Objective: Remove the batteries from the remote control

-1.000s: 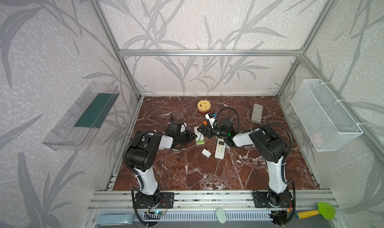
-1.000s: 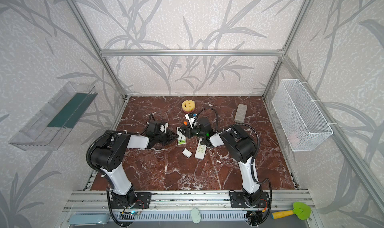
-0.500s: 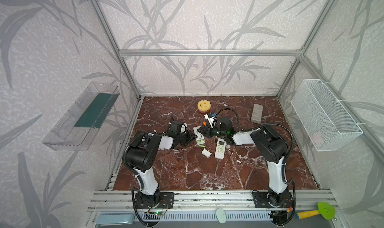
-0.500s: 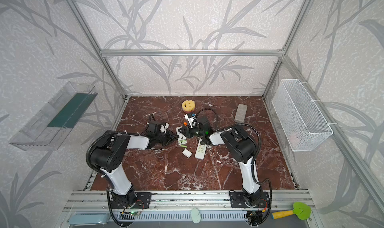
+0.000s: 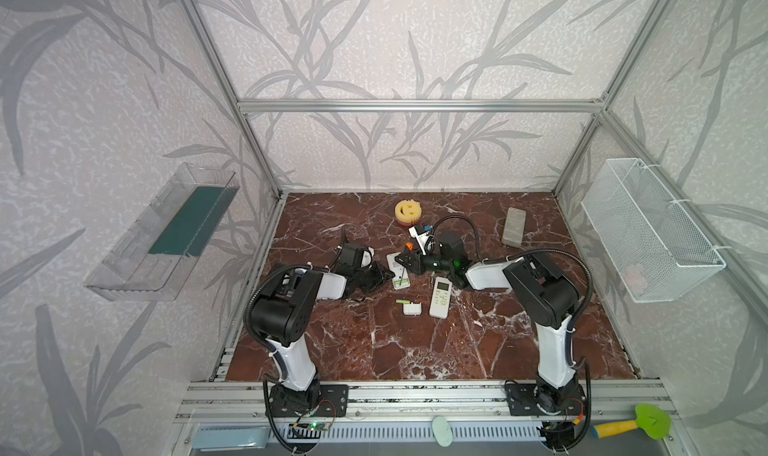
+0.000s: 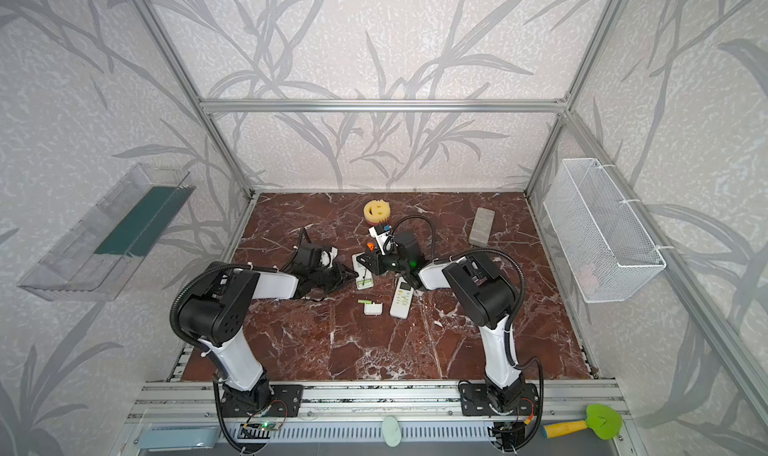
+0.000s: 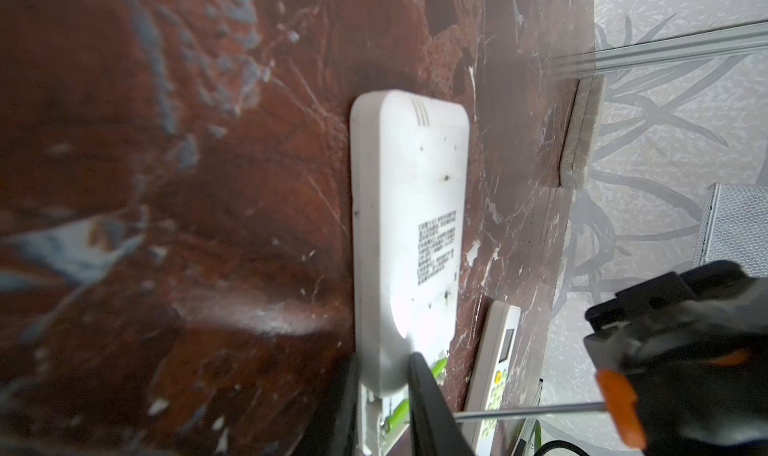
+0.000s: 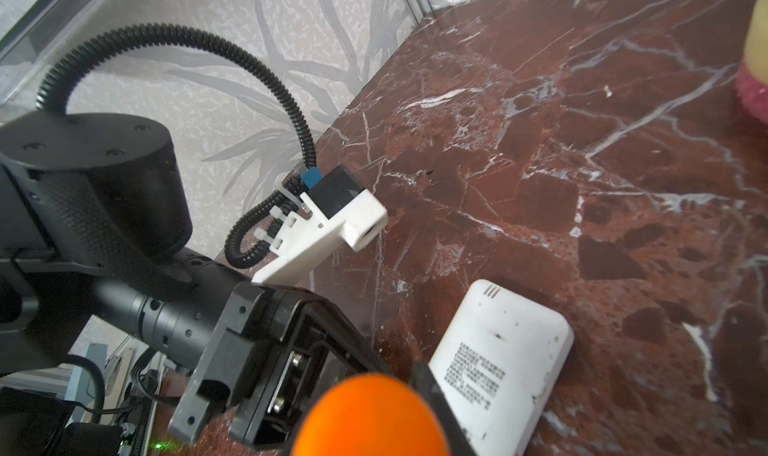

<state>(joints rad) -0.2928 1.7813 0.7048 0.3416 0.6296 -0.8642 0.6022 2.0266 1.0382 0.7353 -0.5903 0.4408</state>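
A white remote control point(image 5: 397, 267) lies face down on the marble floor point(image 5: 415, 350), its battery compartment uncovered. My left gripper point(image 7: 384, 362) is shut on the remote's edge beside the compartment. One lime-green battery sits inside it, partly hidden behind the finger. A loose battery point(image 5: 401, 302) lies on the floor next to a small white cover point(image 5: 412, 308). My right gripper point(image 5: 405, 261) is shut on an orange-handled screwdriver point(image 8: 370, 416), whose metal shaft point(image 7: 528, 410) points at the compartment.
A second remote point(image 5: 439, 302) lies face up just right of the cover. A yellow smiley sponge point(image 5: 407, 211) and a grey block point(image 5: 514, 227) sit toward the back. A wire basket point(image 5: 648, 229) hangs on the right wall, a clear shelf point(image 5: 166, 234) on the left.
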